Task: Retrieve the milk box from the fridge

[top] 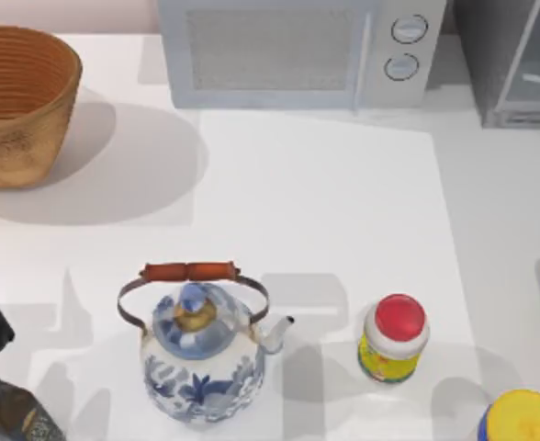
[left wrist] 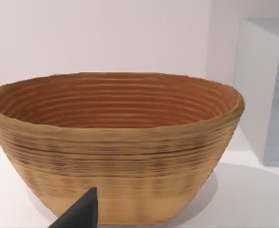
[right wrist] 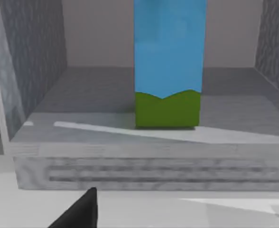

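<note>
**Ann:** Blue over green, the milk box stands upright inside the open fridge, on its floor, near the front lip. Long axis vertical, a broad face turned squarely out at the right gripper.

**Bo:** Jaws?

**Ann:** Can't tell, one dark finger shows. I'd go in level, straddle the box mid-height, clear the sill.

**Bo:** Left gripper?

**Ann:** Parked facing the basket.
</note>
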{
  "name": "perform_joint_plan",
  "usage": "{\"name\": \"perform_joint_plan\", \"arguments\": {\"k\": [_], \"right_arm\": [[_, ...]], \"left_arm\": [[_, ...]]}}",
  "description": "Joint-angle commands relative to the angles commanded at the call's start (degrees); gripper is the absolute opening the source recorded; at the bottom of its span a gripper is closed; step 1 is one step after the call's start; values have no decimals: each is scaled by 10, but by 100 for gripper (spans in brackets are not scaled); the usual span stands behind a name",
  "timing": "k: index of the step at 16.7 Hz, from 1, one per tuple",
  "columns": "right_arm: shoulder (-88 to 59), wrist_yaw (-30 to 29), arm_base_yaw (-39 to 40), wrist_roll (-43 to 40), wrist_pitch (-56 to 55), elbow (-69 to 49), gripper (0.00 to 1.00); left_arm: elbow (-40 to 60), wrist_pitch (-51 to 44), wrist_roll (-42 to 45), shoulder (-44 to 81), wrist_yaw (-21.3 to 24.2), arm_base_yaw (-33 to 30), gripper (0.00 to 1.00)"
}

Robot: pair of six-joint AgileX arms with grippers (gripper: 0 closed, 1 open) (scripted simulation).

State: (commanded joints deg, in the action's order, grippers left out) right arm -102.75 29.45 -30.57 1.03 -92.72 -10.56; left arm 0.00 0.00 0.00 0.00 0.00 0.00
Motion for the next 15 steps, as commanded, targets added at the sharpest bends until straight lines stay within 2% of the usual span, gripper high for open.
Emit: {"name": "perform_joint_plan", "arguments": {"k": [5,8,15], "right_arm": [[1,-1,3,0,2,1,100],[-23,-17,13,-3,20,-37,100],[-144,-102,91,-7,155,-297,100]], "left_arm": [[0,0,0,0,0,0,100],[0,0,0,0,0,0,100],[0,0,0,0,0,0,100]]}}
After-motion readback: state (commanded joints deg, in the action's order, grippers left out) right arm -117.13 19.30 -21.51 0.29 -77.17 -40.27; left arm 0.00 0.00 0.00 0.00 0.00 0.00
